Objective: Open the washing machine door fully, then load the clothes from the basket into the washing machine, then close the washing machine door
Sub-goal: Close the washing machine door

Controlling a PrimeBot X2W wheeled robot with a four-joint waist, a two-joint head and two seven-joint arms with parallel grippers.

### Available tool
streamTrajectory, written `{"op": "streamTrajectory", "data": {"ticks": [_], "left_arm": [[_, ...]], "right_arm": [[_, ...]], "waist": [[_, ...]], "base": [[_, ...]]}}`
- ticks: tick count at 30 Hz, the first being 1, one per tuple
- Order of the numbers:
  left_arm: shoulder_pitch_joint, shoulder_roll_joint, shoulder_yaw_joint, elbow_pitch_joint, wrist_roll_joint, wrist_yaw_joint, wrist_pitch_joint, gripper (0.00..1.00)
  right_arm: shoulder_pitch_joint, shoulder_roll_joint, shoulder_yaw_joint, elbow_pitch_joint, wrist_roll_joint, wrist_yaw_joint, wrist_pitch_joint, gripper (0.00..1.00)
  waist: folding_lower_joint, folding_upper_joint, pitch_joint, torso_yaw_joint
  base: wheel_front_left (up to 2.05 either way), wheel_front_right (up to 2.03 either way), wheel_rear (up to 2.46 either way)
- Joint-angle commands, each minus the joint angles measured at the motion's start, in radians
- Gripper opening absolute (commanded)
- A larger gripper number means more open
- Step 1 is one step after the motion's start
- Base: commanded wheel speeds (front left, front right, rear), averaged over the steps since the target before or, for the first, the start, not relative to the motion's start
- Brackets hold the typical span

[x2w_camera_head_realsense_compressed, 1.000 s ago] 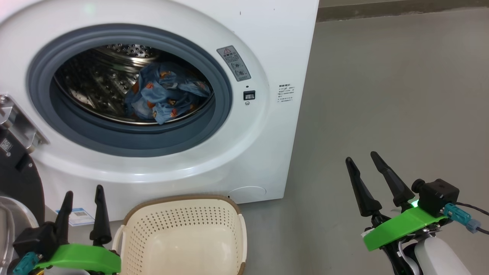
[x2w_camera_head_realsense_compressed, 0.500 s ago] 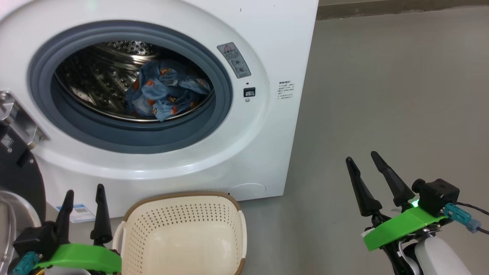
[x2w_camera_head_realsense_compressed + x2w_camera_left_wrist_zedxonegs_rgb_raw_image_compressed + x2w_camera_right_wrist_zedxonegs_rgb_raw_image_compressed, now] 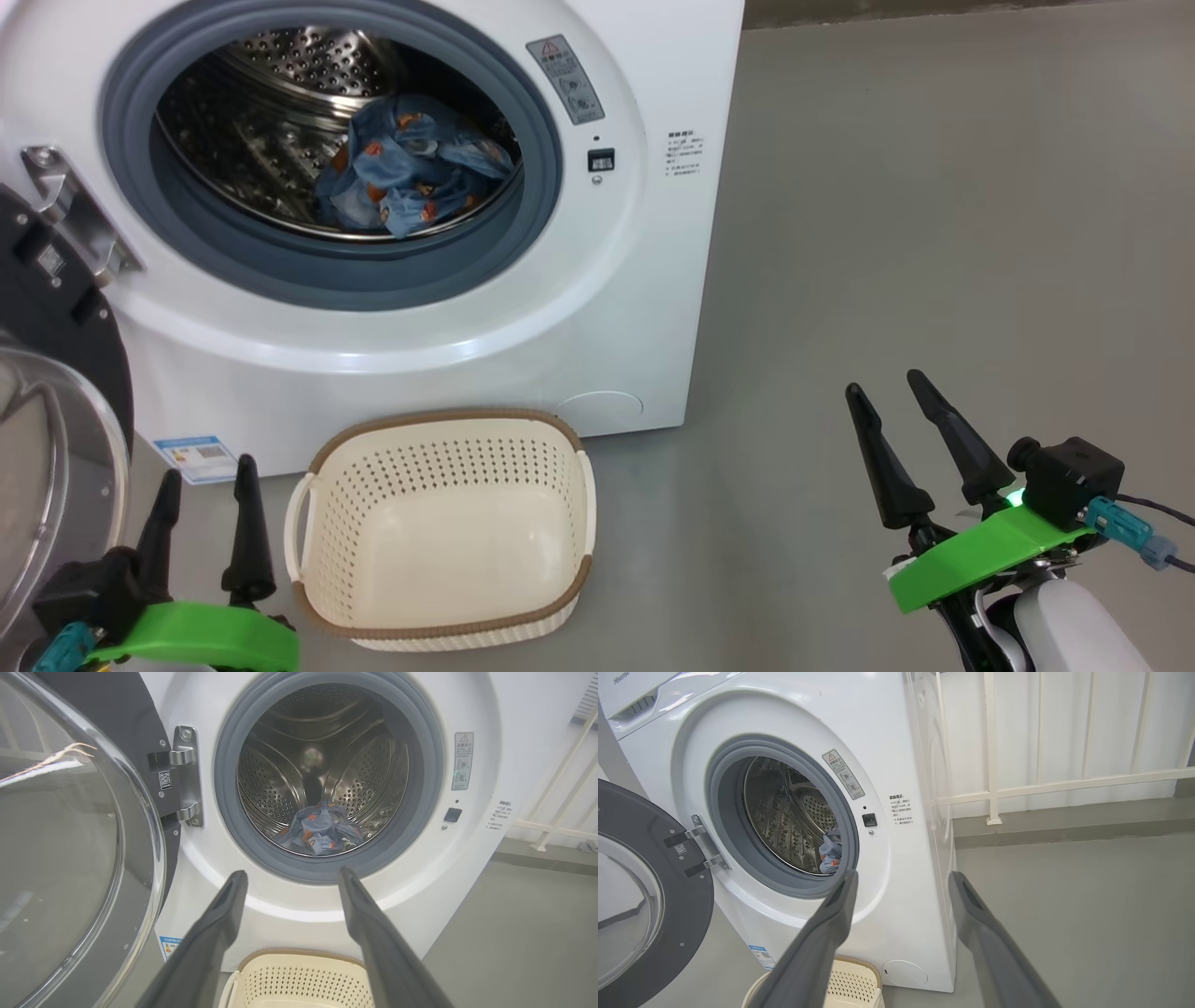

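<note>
The left gripper [image 3: 208, 471] hangs low with its two dark fingers spread apart and nothing between them, pointing toward the front of the washing machine [image 3: 597, 308]. The right gripper [image 3: 885, 385] is likewise spread and holds nothing, well off to the right over the bare grey floor [image 3: 934, 233]. Just beside the left gripper stands the basket [image 3: 439, 414], upright on the floor and close in front of the machine, its perforated cream inside and brown rim in plain sight. To the left of that gripper the washing machine door [image 3: 65, 317] is swung wide on its metal hinge [image 3: 70, 210], black rim and clear glass bowl turned outward. Beyond the grey-blue gasket [image 3: 373, 280] the clothes [image 3: 411, 177] lie in a crumpled heap at the bottom of the steel drum [image 3: 271, 112]; it may be more than one garment, though the folds make that hard to tell. A small blue label sticker [image 3: 193, 457] sits on the machine's lower left corner.
</note>
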State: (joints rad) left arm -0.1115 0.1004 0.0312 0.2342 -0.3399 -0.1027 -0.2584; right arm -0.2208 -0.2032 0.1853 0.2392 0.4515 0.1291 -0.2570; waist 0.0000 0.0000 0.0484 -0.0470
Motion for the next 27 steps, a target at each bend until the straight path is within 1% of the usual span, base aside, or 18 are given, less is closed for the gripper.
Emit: {"op": "streamTrajectory", "data": {"ticks": [1,6,22,25,27], "left_arm": [[-0.012,0.016,0.036,-0.026,0.003,-0.006,-0.003,1.00],[-0.010,0.015,0.038,-0.023,0.006,-0.006,-0.003,1.00],[-0.012,0.012,0.036,-0.021,0.019,-0.005,-0.003,1.00],[-0.012,0.011,0.034,-0.020,0.021,-0.005,-0.003,1.00],[-0.012,0.008,0.032,-0.019,0.026,-0.001,-0.003,1.00]], "right_arm": [[0.007,-0.005,0.019,-0.025,0.008,0.002,-0.005,1.00],[0.007,-0.004,0.020,-0.023,0.008,0.002,-0.005,1.00],[0.012,-0.003,0.017,-0.024,0.006,0.002,-0.005,1.00],[0.014,-0.005,0.012,-0.023,0.007,0.002,-0.005,1.00],[0.018,-0.007,0.010,-0.024,0.006,0.002,-0.005,1.00]], "waist": [[0.0000,0.0000,0.000,0.000],[0.0000,0.0000,-0.002,-0.001],[0.0000,0.0000,-0.006,0.005],[0.0000,0.0000,-0.009,0.015],[0.0000,0.0000,-0.012,0.036]], "base": [[-0.77,0.77,0.00],[-0.36,0.36,0.00],[0.00,0.00,0.00],[0.00,0.00,0.00],[0.00,0.00,0.00]]}}
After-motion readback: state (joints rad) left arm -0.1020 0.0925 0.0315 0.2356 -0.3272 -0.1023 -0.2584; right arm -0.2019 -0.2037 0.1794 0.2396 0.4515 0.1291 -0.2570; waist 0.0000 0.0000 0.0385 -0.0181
